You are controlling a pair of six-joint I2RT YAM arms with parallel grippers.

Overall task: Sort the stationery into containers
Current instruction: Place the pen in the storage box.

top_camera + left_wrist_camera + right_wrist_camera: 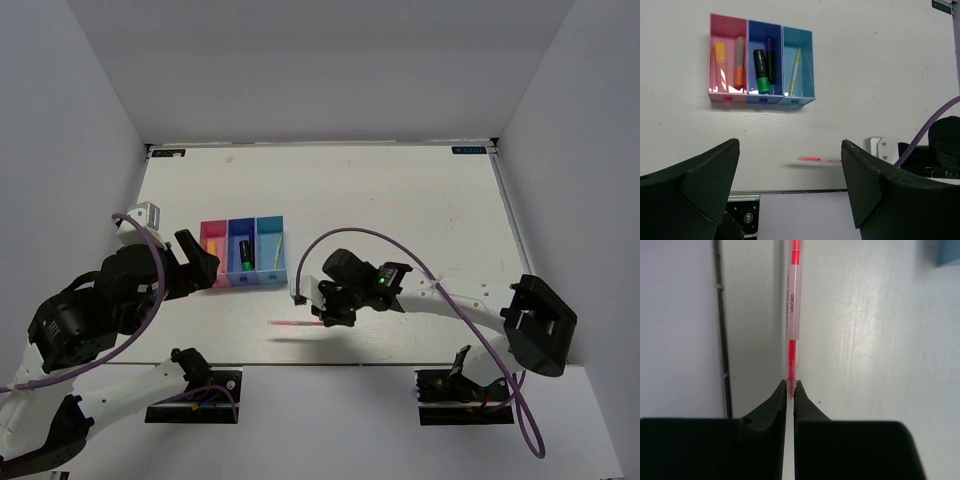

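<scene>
**Thin grip on the pen's end**

The right pincer (pixel 790 387) is clamped on the very end of the red pen (pixel 792 315). Only the fingertips pinch it, and nearly the whole length sticks out past them to the left. That is the main risk. With so little of the pen held, it could pivot or droop between the jaws, or slip out during a quick swing. A sagging free end might also catch a bin wall instead of clearing it.

The pen appears to hang just above the table (pixel 400 200) by its near edge, with a shadow beneath it. The bins (pixel 243 283) lie just to the far left. The light blue bin (pixel 807 65) already holds a thin yellow pen (pixel 795 70), but there is still plenty of room there.

The left pincer (pixel 195 262) waits left of the bins, its jaws wide apart and empty.
</scene>
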